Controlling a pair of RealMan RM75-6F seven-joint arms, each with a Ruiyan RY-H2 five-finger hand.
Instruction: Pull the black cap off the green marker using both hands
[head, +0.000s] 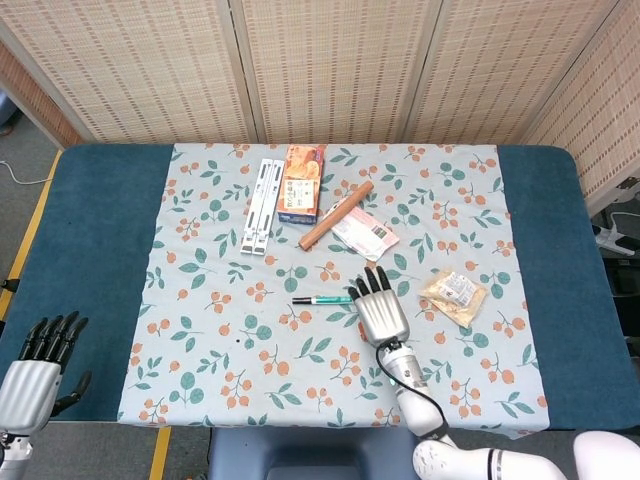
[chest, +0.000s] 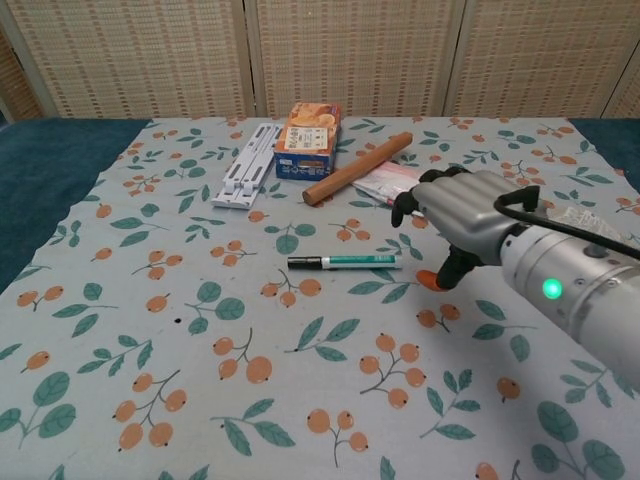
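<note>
- While the green marker (head: 329, 299) lies capped on the tabletop (head: 90, 230), the right hand (head: 380, 308) hovers beside it, fingers spread, holding nothing.
- Left hand (head: 38, 362): spread, off the tabletop's near corner.

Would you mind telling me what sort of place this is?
Probably an indoor robot test area: a table with a floral cloth, woven screens behind, and yellow floor tape beside it.

The head view looks steeply down from high behind the near edge, taking in the whole surface (head: 90, 250) and the woven screen (head: 330, 70) beyond; the chest view sits low and close, facing forward across the patterned cloth (chest: 150, 400). Both share the cloth's middle, with the green marker (head: 322, 299) and right hand (chest: 462, 212).
</note>
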